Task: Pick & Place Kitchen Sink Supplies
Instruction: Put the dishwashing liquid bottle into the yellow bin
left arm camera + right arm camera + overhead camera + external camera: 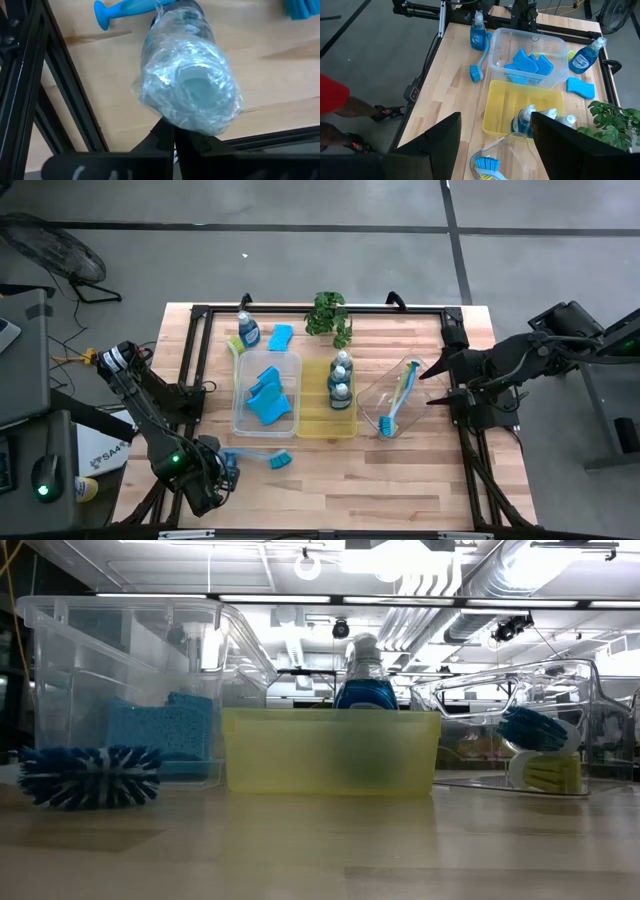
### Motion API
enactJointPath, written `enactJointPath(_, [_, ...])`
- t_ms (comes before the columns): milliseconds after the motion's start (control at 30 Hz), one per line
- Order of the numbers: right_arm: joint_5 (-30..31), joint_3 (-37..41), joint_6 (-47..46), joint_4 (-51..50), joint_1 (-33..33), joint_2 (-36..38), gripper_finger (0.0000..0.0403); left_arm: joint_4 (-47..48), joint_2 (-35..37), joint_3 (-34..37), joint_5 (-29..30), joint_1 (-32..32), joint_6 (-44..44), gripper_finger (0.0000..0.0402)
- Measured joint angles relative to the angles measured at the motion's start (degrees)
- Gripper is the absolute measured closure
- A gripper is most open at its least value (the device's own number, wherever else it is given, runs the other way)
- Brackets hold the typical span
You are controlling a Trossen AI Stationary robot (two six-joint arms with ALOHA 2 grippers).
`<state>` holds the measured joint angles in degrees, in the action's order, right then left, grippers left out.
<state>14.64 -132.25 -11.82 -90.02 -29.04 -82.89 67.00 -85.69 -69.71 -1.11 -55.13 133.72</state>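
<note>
**Left gripper shut beside a bottle at the desk's near left corner**

The left gripper (222,476) is bent low over the wooden desk (420,450), its fingers shut beside a small blue soap bottle (187,87). A blue long-handled dish brush (262,459) lies just beside it. The right gripper (436,380) waits at the desk's right edge, fingers apart and holding nothing, near the tilted clear tray (378,393).

My left hand (228,471) at worktop (400,470) front-left corner, sponges (268,398) in left tray (240,395), bottles (341,380) in middle tray (312,420), brush (398,402) in right tray (372,392), plant (329,316) behind.
</note>
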Motion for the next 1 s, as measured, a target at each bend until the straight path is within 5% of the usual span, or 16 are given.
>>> enactJointPath(600, [0.0,0.0,0.3,0.0,0.0,0.0,0.0171,-4.1,0.0,0.0,-0.4,0.0,-17.8,0.0387])
enactJointPath(1000, [0.0,0.0,0.3,0.0,0.0,0.0,0.0171,-2.7,0.0,0.0,-1.3,0.0,-19.7,0.0384])
